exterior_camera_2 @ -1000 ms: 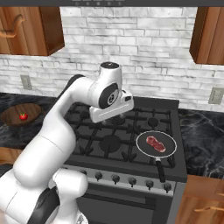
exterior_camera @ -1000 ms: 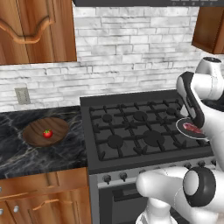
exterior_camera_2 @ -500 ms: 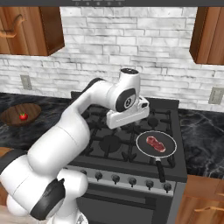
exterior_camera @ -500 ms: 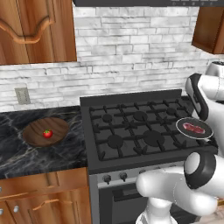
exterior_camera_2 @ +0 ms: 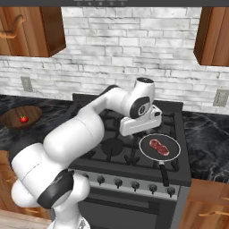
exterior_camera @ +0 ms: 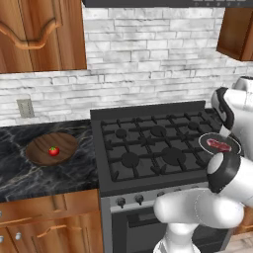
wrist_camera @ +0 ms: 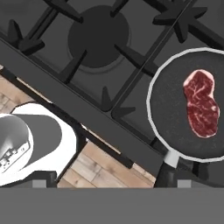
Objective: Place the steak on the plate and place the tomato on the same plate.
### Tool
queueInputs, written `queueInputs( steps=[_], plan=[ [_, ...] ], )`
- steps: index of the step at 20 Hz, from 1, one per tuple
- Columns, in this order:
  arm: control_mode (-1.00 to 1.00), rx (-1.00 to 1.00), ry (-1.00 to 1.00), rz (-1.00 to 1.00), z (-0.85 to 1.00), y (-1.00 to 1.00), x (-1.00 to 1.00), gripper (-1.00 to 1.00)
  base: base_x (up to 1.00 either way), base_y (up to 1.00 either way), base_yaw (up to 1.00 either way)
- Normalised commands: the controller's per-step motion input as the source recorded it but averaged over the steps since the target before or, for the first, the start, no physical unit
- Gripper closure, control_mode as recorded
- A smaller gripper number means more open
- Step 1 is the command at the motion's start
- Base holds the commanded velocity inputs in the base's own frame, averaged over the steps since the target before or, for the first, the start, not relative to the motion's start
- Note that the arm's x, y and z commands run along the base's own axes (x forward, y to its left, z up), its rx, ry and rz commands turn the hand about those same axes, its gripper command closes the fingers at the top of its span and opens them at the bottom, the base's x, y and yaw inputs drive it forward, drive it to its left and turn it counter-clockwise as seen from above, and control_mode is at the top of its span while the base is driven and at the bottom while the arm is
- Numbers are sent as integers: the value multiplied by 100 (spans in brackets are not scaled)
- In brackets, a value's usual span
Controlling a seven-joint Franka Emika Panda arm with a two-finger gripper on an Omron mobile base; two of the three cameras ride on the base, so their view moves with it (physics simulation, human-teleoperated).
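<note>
Steak (wrist_camera: 201, 103) in pan (wrist_camera: 166, 105) on stove (exterior_camera_2: 112, 147) front right | tomato (exterior_camera: 54, 150) in wooden dish (exterior_camera: 52, 147) on desk (exterior_camera: 29, 173), well apart | claw above stove, beside pan; grip state cannot be told

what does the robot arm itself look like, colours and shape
The arm is glossy white, built of thick rounded segments with dark grey bands and round caps at the joints. Its hand is a boxy white block. No cables are visible.
</note>
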Motion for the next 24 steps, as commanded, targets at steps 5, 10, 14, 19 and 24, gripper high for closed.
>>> queueInputs(
  steps=[5,10,14,19,24],
  plan=[
    [-100,0,0,0,-44,-15,32,-100,0,0,0],
    [-100,0,1,0,-31,-20,46,-100,0,0,0],
    [-100,0,2,0,-26,-23,42,-100,0,0,0],
    [-100,0,2,0,-27,-30,34,-100,0,0,0],
    [-100,0,4,0,-26,-28,36,-100,0,0,0]
  ],
)
